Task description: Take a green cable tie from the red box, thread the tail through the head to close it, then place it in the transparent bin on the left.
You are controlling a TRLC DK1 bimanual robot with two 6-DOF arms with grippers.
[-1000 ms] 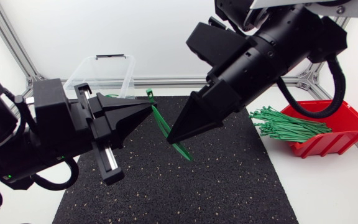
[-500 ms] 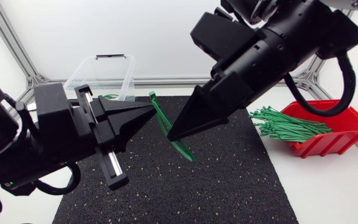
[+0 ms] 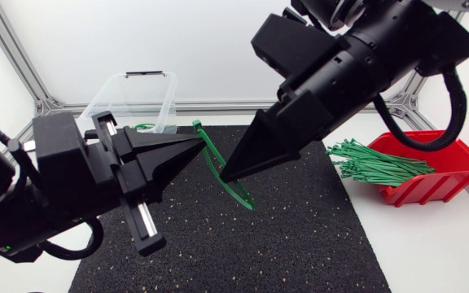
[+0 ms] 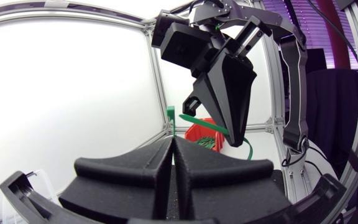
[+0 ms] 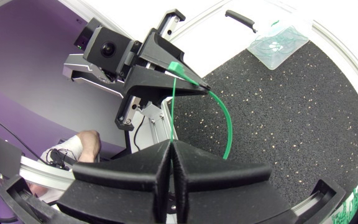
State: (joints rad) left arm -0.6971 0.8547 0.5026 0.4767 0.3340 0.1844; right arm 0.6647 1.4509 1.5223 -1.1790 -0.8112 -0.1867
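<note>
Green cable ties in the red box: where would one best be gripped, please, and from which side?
Probably take one by a free end of the green cable ties, which jut past the red box wall toward the mat. Come from the mat side: there the ends fan apart; inside, they lie packed.

A black speckled mat (image 3: 300, 236) lies flat on the white table (image 3: 438, 252), which shows beside it.

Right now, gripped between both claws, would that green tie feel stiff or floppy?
Probably springy rather than limp: the tie bows in a smooth arc while the left gripper and right gripper pinch it. Likely very light, being a thin strip.
</note>
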